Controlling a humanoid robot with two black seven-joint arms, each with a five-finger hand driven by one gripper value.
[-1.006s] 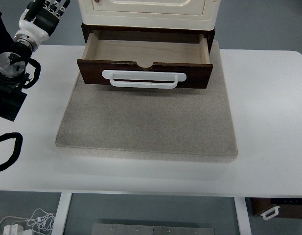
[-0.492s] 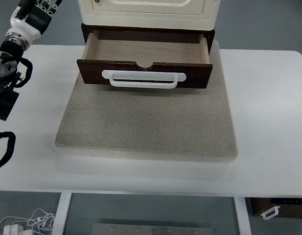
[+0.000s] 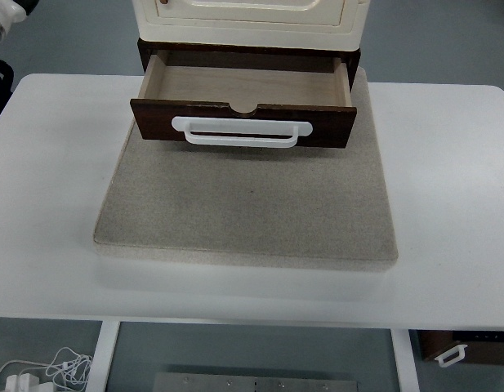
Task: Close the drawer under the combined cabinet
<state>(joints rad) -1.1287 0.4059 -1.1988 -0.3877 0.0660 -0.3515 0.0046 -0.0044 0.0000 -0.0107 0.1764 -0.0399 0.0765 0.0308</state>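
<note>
Robot hand's basically gone from my feed, drawer's still hanging open.

Left arm has pulled back to the top-left corner, only a white wrist bit [image 3: 5, 12] showing, so I can't tell what the fingers are doing. Dark brown wooden drawer with the white handle [image 3: 242, 131] sits pulled out under the cream cabinet [image 3: 247, 20], over the grey stone mat [image 3: 247, 204] on the white desk [image 3: 448, 180]. Nothing's been pushed yet.

open drawer [image 3: 243, 110] juts over mat [image 3: 247, 204], front unobstructed
</note>
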